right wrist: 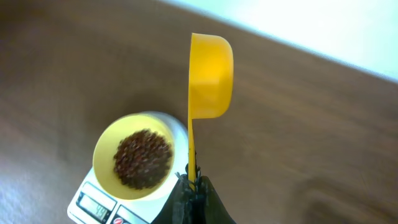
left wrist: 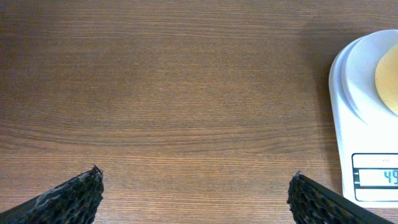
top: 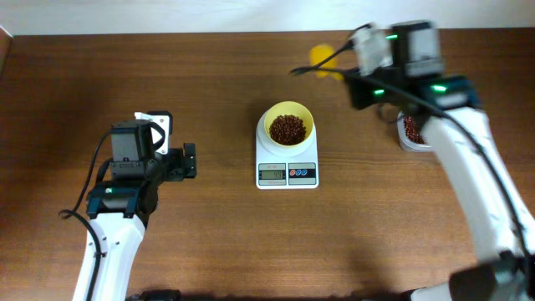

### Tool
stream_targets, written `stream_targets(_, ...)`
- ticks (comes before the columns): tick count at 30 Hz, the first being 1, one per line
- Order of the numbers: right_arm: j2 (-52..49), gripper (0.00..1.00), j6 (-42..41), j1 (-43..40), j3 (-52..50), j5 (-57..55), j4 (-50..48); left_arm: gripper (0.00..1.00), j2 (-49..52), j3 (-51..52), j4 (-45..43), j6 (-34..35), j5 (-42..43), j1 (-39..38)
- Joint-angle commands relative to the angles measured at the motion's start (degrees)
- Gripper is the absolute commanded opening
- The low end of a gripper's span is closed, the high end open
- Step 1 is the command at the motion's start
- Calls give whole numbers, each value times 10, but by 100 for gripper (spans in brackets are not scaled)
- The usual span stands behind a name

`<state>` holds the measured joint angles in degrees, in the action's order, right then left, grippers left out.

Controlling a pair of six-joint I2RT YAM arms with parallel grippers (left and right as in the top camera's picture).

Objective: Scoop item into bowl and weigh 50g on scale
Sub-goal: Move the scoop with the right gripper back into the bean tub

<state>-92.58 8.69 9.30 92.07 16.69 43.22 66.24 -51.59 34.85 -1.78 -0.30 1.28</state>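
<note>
The pale yellow bowl (top: 288, 125) stands on the white scale (top: 287, 174) and holds a heap of dark reddish-brown beans (top: 287, 128). My right gripper (top: 347, 73) hovers back right of the scale, shut on the thin handle of a yellow scoop (top: 322, 57). In the right wrist view the scoop (right wrist: 210, 74) points away from the gripper (right wrist: 193, 183), turned on its side, above and right of the bowl (right wrist: 106, 162). My left gripper (top: 188, 160) rests open left of the scale; between its fingertips (left wrist: 74, 199) there is only bare wood.
A clear container (top: 411, 132) with more beans sits to the right, partly under the right arm. The scale's edge (left wrist: 367, 143) and a bit of the bowl (left wrist: 388, 78) show at the right of the left wrist view. The table is dark wood.
</note>
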Motion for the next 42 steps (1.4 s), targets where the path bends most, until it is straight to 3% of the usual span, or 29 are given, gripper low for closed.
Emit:
stream_targets(1, 56, 4, -21, -69, 18, 56, 15, 99, 3, 2, -1, -7, -4, 3)
stream_targets(7, 56, 4, -21, -214, 17, -6, 120, 99, 3, 2, -1, -7, -4, 3)
stream_targets(10, 34, 4, -21, -246, 17, -39, 173, 99, 3, 2, -1, -7, -4, 3)
stream_targets(18, -46, 4, -21, -248, 11, -139, 223, 99, 3, 2, -1, -7, -4, 3)
stream_targets(22, -71, 4, -10, -244, 11, -131, 264, 99, 3, 2, -1, -7, -4, 3)
stream_targets(34, -136, 4, -11, -217, 11, -95, 264, 99, 3, 2, -1, -7, -4, 3)
stream_targets(42, -134, 4, -10, -218, 52, -159, 254, 99, 3, 2, -1, -7, -4, 3)
